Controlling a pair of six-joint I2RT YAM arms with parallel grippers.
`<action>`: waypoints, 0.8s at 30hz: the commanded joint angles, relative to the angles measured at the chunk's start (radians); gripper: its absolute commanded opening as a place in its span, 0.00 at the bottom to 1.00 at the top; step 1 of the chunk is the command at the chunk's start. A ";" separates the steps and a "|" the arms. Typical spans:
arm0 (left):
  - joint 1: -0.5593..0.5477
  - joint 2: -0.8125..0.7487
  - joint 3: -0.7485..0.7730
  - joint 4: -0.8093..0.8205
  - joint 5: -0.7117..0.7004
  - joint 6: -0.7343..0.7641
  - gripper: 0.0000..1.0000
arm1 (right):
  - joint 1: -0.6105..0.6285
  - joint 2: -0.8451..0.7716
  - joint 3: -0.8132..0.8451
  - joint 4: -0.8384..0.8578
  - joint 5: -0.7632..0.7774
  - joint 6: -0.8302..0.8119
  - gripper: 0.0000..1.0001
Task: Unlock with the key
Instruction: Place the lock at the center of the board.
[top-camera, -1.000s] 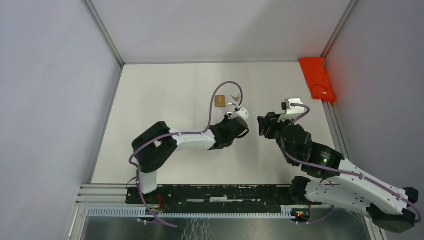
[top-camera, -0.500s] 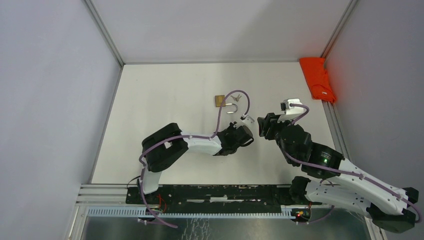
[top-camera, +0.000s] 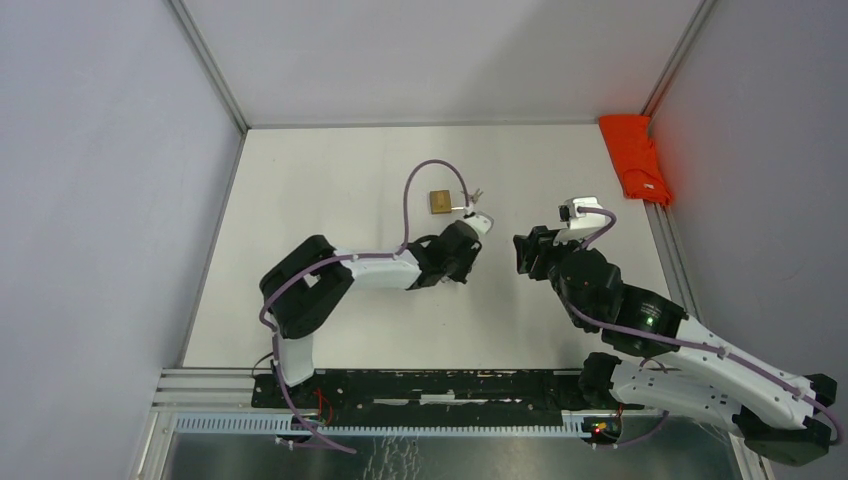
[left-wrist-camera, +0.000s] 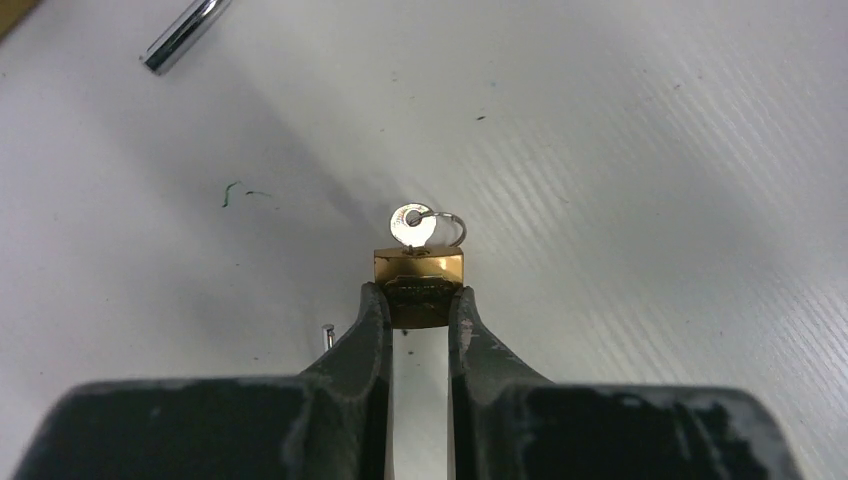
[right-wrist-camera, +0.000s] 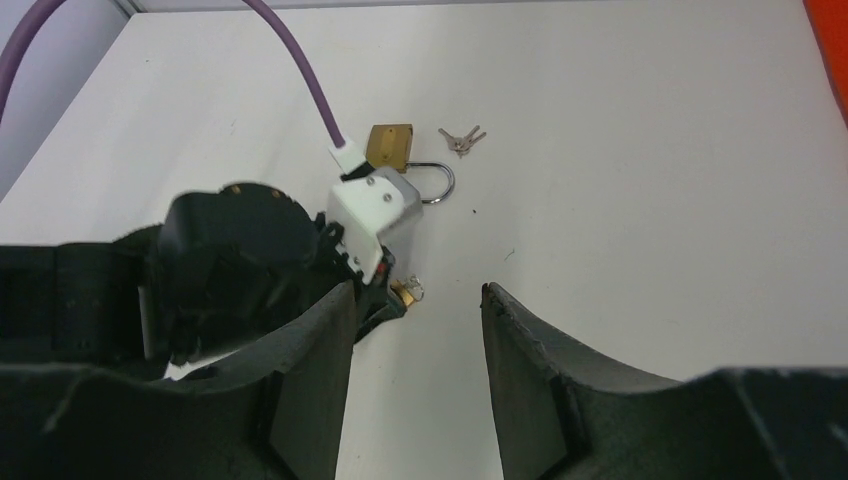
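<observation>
The small padlock (left-wrist-camera: 420, 270) is clamped in the left gripper (left-wrist-camera: 417, 294), its key (left-wrist-camera: 410, 222) well below the wide-apart right gripper (right-wrist-camera: 417, 292).

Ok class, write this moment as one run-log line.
left gripper: shut on small padlock | key: in its keyhole, ring attached | right gripper: open, empty, well above the key | big padlock, loose keys: on table

White-black arms (top-camera: 375, 275), purple cables (right-wrist-camera: 305, 62), scuffed dark tool fingers (left-wrist-camera: 370, 340)
</observation>
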 joint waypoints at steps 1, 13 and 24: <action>0.050 -0.051 -0.035 0.056 0.242 -0.077 0.04 | -0.004 0.012 0.030 0.013 -0.006 -0.006 0.55; 0.070 -0.099 0.000 0.011 0.274 -0.070 0.38 | -0.004 0.039 0.030 0.036 -0.034 -0.003 0.64; 0.080 -0.082 0.072 -0.007 0.266 -0.040 0.41 | -0.004 0.029 0.021 0.042 -0.034 0.005 0.72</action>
